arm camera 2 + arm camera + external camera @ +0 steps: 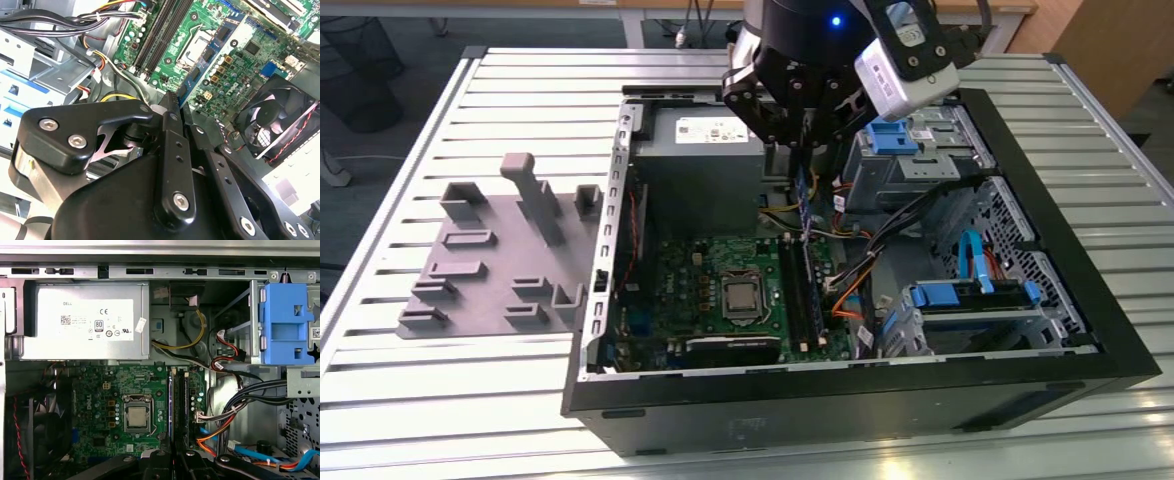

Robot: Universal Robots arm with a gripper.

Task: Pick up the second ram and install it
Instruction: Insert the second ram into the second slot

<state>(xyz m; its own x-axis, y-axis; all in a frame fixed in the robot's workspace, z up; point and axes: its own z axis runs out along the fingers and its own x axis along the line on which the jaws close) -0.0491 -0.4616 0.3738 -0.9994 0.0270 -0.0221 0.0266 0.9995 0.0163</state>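
On the slatted surface (494,420) the open computer case (854,410) is laid sideways so the motherboard (694,270) is reachable from above, a white label (85,320) is borne by the power supply (30,340), and the second ram (801,195) is held edge-down over the black slots (801,290) in the tightly narrowed jaws of the gripper (798,148).

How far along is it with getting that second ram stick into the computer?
Pickup looks done: the tool is shut on the second ram, away from the grey fixture. In hand: the stick hangs over the open case, above the motherboard, roughly in line with its long black slots. Left: seating it; it is not in a slot yet.
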